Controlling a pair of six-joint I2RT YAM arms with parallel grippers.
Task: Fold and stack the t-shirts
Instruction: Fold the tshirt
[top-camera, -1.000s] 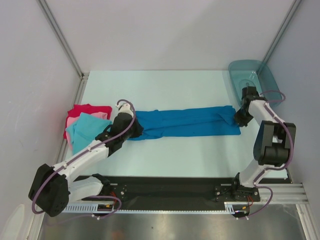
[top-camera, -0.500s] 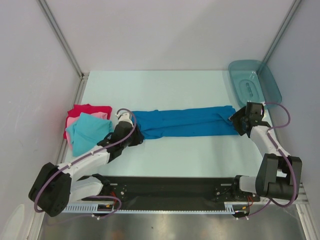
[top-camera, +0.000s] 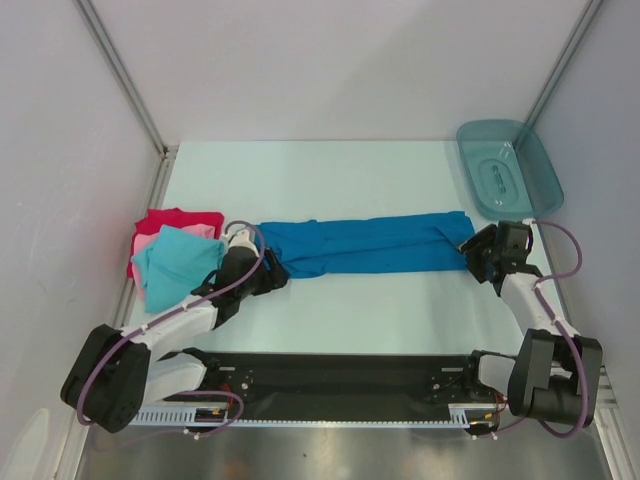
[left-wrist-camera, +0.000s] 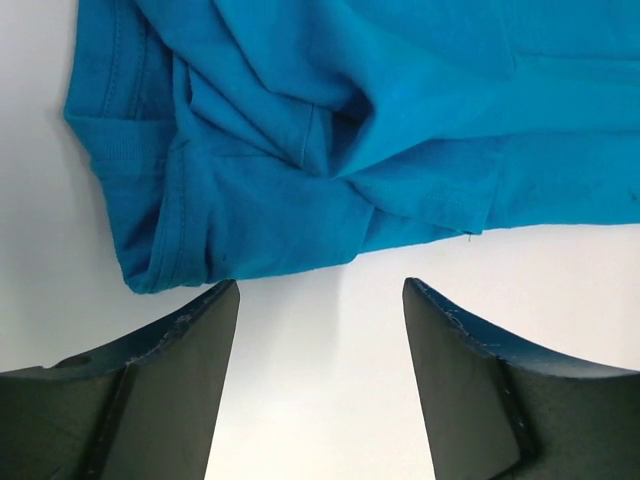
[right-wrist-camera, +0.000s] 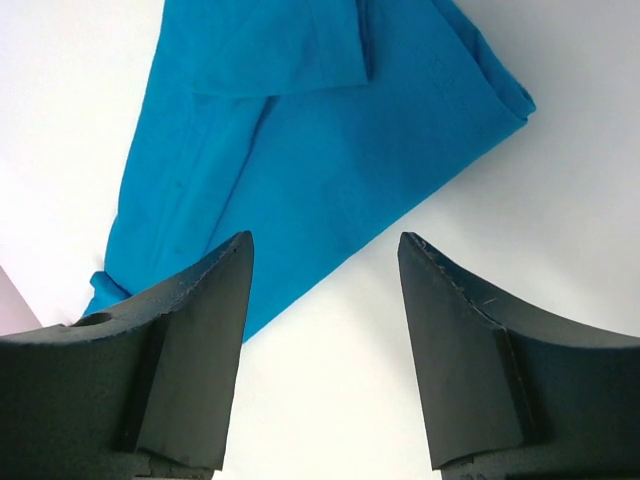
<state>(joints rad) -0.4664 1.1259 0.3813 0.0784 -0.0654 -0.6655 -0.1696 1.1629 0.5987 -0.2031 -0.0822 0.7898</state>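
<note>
Both my arms have drawn back toward the near edge. My left pincer (left-wrist-camera: 320, 290) and right pincer (right-wrist-camera: 325, 245) gape wide and empty, just short of the two ends of the blue shirt (top-camera: 370, 245). It lies as a long folded strip, so I judge the end-to-end fold comes next. Beyond my left arm, the turquoise shirt (top-camera: 175, 262) tops the pink shirt (top-camera: 145, 243) and the red shirt (top-camera: 180, 217). The tray (top-camera: 545, 165) sits far right, out of my way.

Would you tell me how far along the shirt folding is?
Done: red shirt, pink shirt, turquoise shirt stacked at left. In hand: blue shirt lies as a long strip, left hand and right hand open at its ends. Left: fold it shorter, stack it.
</note>
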